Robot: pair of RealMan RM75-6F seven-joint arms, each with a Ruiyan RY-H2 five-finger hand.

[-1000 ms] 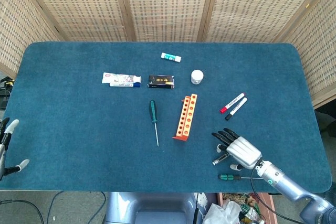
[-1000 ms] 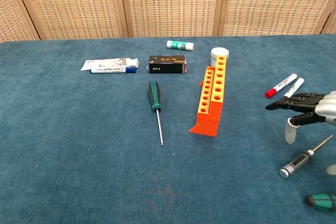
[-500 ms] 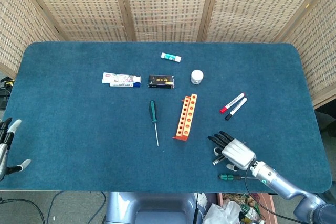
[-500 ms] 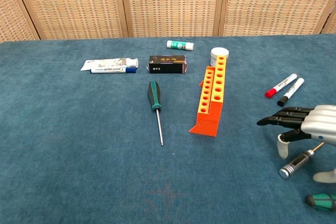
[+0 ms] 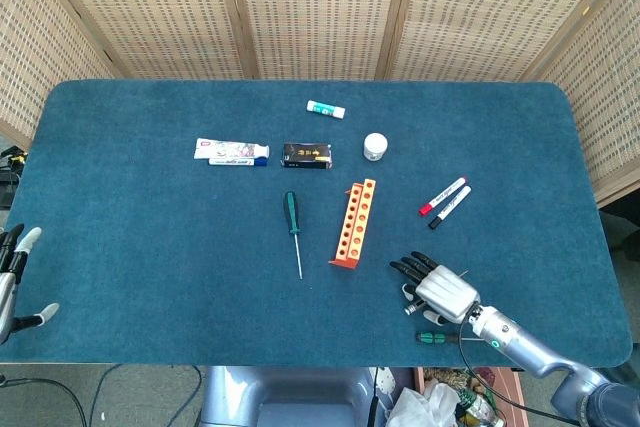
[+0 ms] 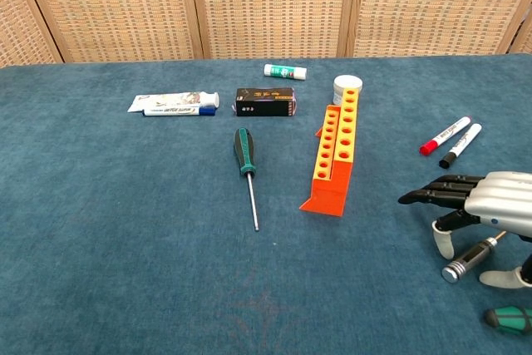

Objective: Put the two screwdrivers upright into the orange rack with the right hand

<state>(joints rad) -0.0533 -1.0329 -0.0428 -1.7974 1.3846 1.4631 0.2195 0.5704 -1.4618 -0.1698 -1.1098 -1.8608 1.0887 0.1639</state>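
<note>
Nearest the front edge of the table (image 6: pixel 100 288), at the right, a green-handled screwdriver (image 6: pixel 509 318) is seen lying flat, cut off by the chest view's border; just beyond it a slim metal screwdriver (image 6: pixel 470 258) lies on a diagonal, its knurled butt toward the front left and its tip toward the back right; the right hand (image 6: pixel 490 205) is held directly over this one, fingers extended toward the left and spread, thumb down beside the shaft, nothing grasped. At the far left of the head view the left hand (image 5: pixel 12 282) is seen over the table's edge, fingers apart, holding nothing.

Further in, the orange rack (image 6: pixel 337 155) stands with its long axis running front to back, holes facing up; broad bare cloth separates it from the right hand. To its left a second green-handled screwdriver (image 6: pixel 246 170) lies flat, handle away, tip toward the front. Three markers (image 6: pixel 450 140), a white jar (image 6: pixel 347 86), a black box (image 6: pixel 265 102), a toothpaste tube (image 6: pixel 173 104) and a glue stick (image 6: pixel 285 71) are set beyond.
</note>
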